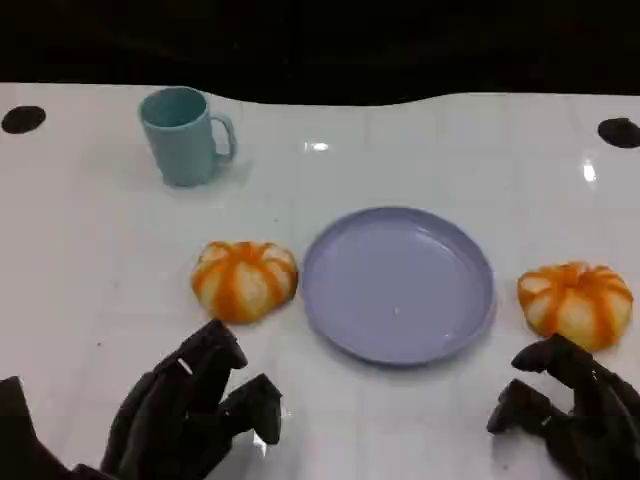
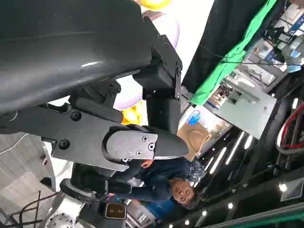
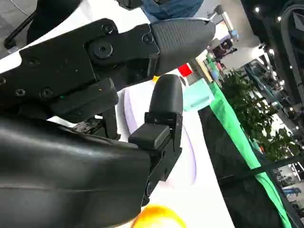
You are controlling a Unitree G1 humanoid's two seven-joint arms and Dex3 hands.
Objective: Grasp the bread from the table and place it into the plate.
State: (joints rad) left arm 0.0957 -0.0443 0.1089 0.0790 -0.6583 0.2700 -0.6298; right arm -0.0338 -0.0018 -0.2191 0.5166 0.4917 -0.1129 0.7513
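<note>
I see a glossy white counter [image 1: 90, 250] filling most of the frame, its far edge meeting darkness along the top, with a black dot at each upper corner. A lavender plate [image 1: 398, 283] sits at centre. One bread [image 1: 245, 281] lies just left of it, a second bread [image 1: 576, 303] well right. A teal mug [image 1: 186, 135] stands upper left. My left hand [image 1: 190, 410] and right hand [image 1: 565, 410] hover low, fingers loosely curled, holding nothing.
</note>
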